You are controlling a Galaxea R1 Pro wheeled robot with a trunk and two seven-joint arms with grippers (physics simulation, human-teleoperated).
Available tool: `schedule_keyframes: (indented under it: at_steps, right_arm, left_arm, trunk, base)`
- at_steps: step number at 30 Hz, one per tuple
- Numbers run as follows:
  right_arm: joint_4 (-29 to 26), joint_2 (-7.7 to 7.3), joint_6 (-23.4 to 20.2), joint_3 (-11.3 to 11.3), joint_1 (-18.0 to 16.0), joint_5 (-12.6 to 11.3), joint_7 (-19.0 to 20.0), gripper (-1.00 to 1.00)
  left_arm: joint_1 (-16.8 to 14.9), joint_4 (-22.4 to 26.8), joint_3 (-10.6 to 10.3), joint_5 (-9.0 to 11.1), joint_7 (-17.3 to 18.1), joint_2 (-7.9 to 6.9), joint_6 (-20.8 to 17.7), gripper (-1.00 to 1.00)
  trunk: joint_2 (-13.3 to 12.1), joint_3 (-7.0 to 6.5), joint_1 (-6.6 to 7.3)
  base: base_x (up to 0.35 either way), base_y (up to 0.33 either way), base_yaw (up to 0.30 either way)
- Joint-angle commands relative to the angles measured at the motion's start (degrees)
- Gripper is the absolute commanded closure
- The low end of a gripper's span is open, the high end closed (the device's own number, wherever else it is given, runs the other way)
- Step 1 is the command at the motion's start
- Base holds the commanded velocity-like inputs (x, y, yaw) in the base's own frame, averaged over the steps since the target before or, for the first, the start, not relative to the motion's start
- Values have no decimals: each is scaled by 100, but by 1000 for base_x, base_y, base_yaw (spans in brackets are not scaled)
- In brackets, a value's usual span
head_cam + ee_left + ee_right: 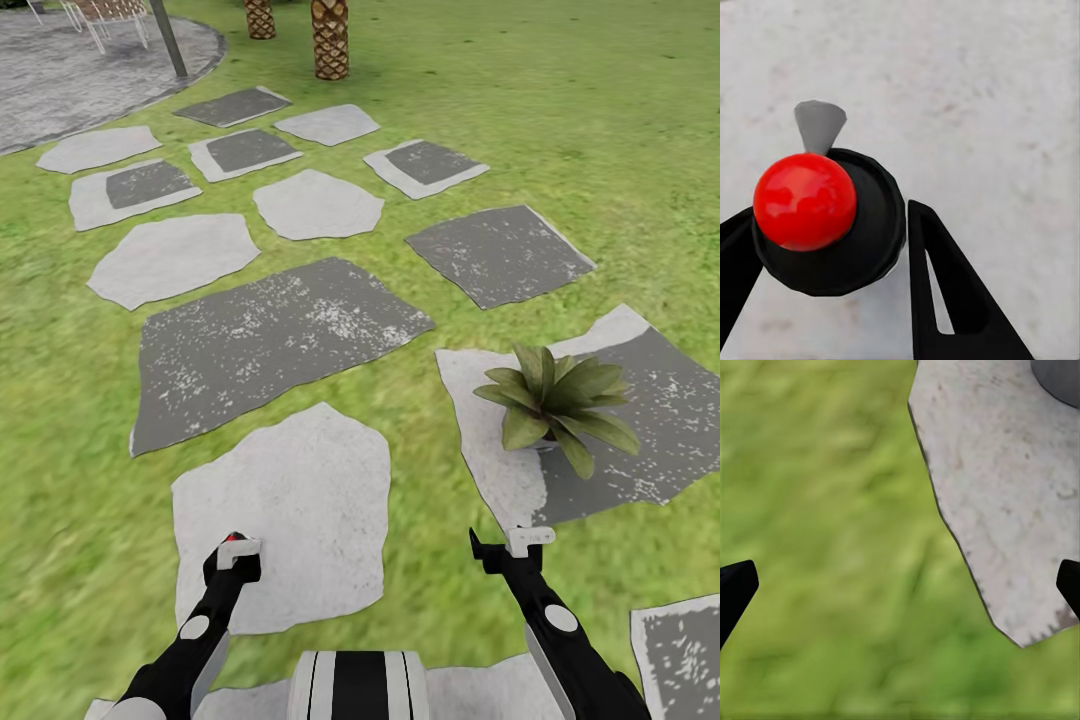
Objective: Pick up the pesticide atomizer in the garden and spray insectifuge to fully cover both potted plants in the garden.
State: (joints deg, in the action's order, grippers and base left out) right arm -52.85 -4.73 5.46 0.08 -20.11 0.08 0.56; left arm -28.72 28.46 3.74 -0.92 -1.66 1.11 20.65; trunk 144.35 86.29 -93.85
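Note:
My left gripper is shut on the pesticide atomizer, whose round red top, black cap and grey nozzle show between the black fingers above a white stepping stone. One potted plant, a rosette of pointed green leaves, stands on a grey and white stone ahead to the right. I see no insectifuge on its leaves. My right gripper is open and empty, low over the lawn and a white stone edge, just short of the plant.
The garden lawn is crossed by grey and white stepping stones. At the far left lies a round grey patio with a pole and a chair. Two palm trunks stand at the back.

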Motion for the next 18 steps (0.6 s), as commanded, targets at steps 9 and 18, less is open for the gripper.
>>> schedule_keyframes:
  at_steps: [9, 18]
  right_arm:
    - [3, -1, 17, 1, 0, 1, 6, -100]
    - [3, -1, 17, 1, -2, 1, 6, -100]
  left_arm:
    - [-2, 6, 29, -14, -1, 12, 26, 100]
    - [-2, 26, 38, -20, 7, 19, 18, 100]
  trunk:
    - [1, 3, 1]
    - [-10, -174, 22]
  base:
    - [0, 0, 0]
    - [0, 0, 0]
